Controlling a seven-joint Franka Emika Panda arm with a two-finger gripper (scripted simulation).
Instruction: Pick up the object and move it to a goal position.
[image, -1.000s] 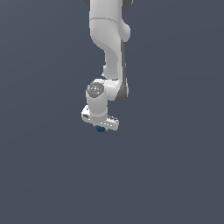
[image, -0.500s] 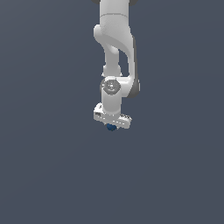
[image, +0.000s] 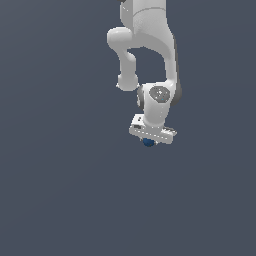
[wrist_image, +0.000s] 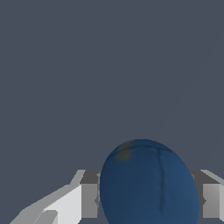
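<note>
The pick-up looked done. The gripper (image: 148, 141) was closed on the ball (image: 148, 142), and in the exterior view that dark blue ball peeked out just under the white gripper body, tucked between the fingers, with nothing but flat grey backdrop below and around it. No surface could be made out beneath it, so whether it hung clear in the air I could only judge: it seemed carried, not resting.

From the wrist view the ball (wrist_image: 148, 183) filled the space between the two fingers (wrist_image: 85, 199), one pad pressed against each side, snug. The grip looked firm, with the ball sitting deep between the pads and not at their tips.

What was left, then, was the second half: carrying the ball to the goal position. Here was the catch, folks: no goal marker showed in either view. No dot, no target, nothing but plain grey. So how close the ball was to where it belonged could not be told from these pictures.

The count was short. One arm (image: 150, 55), bent over and reaching down. One gripper, two fingers. One ball. Zero goal markers in sight.
</note>
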